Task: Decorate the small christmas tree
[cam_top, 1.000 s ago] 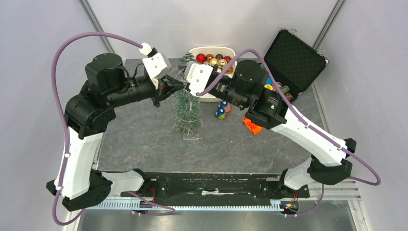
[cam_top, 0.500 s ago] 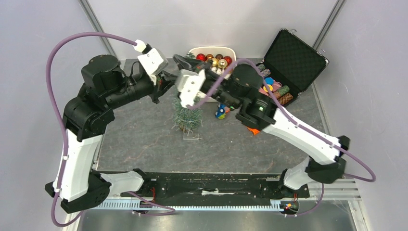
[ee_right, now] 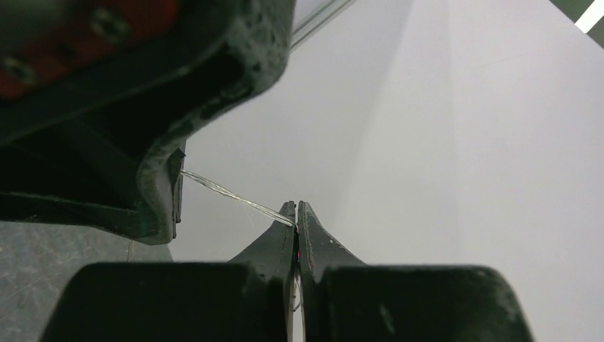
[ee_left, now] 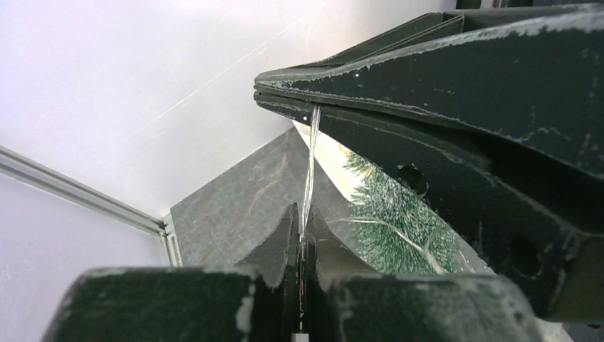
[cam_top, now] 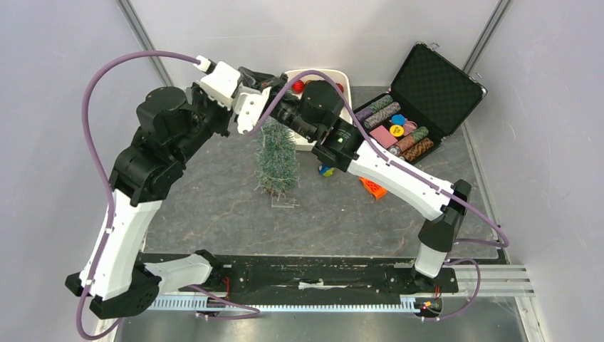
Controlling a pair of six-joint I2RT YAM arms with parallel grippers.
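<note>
Looks early in the job: shows no bauble on the small christmas tree (cam_top: 276, 160), only frosted branches. Shows baubles (cam_top: 298, 86) lying in the white bowl (cam_top: 347, 77) beyond the grippers. Pinches 1 thin clear strand (ee_left: 309, 164) at 2 spots: clamps the left gripper (ee_left: 300, 226) tight on 1 end and the right gripper (ee_right: 296, 212) tight on the other, pulling it taut across the short gap. Hints, in the left wrist view, at a pale line crossing the branches, perhaps the strand's tail. Leaves, by this reading, winding the strand around the tree and hanging the baubles. Places the tree upright on its clear base below both grippers, tip just under them, seemingly apart from either.
</note>
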